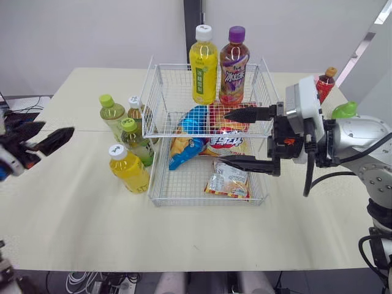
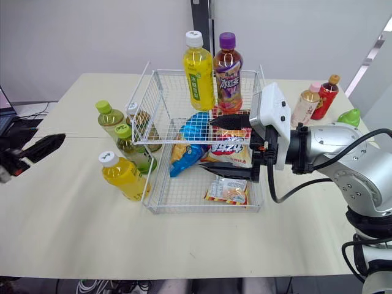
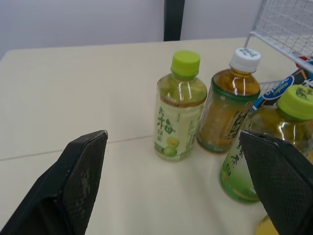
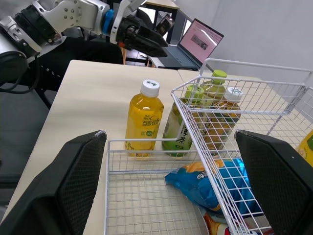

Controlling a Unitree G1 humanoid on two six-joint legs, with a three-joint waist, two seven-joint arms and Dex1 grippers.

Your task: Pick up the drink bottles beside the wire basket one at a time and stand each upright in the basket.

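My right tool (image 1: 240,139) reaches level across the wire basket (image 1: 205,201), fingers spread wide and empty. My left tool (image 1: 52,131) hangs spread too, well apart from four bottles (image 1: 128,166) standing on the table (image 1: 73,202) just beside the basket.

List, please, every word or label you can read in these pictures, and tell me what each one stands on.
"冰红茶": label of the purple-capped bottle standing in the wire basket.
"梅": label of the pale green-capped bottle beside the basket.
"百香果", probably: label of the yellow white-capped bottle.
Too small or blurred to read: the snack bags, the laptop screen and the other bottles.
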